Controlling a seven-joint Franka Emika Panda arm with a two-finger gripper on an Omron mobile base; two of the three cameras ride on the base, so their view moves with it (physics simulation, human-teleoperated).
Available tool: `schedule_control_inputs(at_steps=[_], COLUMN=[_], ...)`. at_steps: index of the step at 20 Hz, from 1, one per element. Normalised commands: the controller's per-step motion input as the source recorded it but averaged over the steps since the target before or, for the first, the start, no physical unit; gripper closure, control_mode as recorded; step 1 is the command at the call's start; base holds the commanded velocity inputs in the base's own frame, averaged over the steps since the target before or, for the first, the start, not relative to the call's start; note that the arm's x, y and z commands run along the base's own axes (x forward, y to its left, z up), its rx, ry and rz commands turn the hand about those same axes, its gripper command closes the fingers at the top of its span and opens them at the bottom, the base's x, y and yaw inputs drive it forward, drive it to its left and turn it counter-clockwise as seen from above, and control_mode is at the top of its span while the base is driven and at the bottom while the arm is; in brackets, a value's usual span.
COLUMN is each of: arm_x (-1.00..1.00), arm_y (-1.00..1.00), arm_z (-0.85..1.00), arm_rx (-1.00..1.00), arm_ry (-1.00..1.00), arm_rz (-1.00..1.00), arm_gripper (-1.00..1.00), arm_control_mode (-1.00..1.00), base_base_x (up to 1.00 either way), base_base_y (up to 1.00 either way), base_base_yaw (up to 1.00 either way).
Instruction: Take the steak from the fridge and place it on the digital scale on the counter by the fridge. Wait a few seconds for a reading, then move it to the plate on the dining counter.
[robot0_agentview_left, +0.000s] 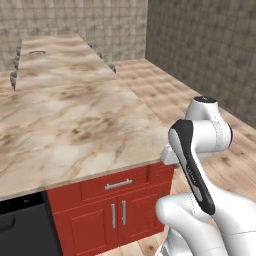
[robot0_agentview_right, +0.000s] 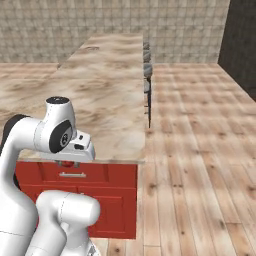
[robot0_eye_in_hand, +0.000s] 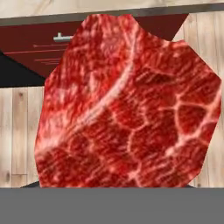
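Dining counter: we face the long beige-brown marbled dining counter (robot0_agentview_left: 65, 120), which runs away from us toward the tiled back wall (robot0_agentview_right: 150, 20).
Floor: we see light wooden planks (robot0_agentview_right: 200, 150) to the counter's right.
Cabinets: we see red cabinets (robot0_agentview_left: 115, 205) with silver handles under the counter's near end.
Stools: we make out bar stools (robot0_agentview_right: 147, 75) lined along the counter's long sides.
Arm: our white arm (robot0_agentview_left: 200, 150) is folded low before the near counter edge.
Steak: the red marbled steak (robot0_eye_in_hand: 127, 105) sits right up against our hand camera, in front of the red cabinets, above counter height.
Plate: a small round plate (robot0_agentview_left: 36, 52) lies far down the counter, well apart from the steak.
Gripper: hidden behind the meat; we appear to be grasping the steak.
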Motion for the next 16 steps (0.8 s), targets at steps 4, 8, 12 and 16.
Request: schedule_control_inputs(at_steps=[4, 8, 12, 16], arm_x=[0.00, 0.00, 0.00, 0.00], arm_y=[0.00, 0.00, 0.00, 0.00], arm_z=[0.00, 0.00, 0.00, 0.00], arm_rx=[0.00, 0.00, 0.00, 0.00], arm_ry=[0.00, 0.00, 0.00, 0.00], arm_rz=[0.00, 0.00, 0.00, 0.00], arm_gripper=[1.00, 1.00, 1.00, 1.00], arm_control_mode=[1.00, 1.00, 1.00, 1.00], base_base_x=[0.85, 0.71, 0.79, 1.00], base_base_y=[-1.00, -1.00, -1.00, -1.00], base_base_yaw=[0.00, 0.00, 0.00, 0.03])
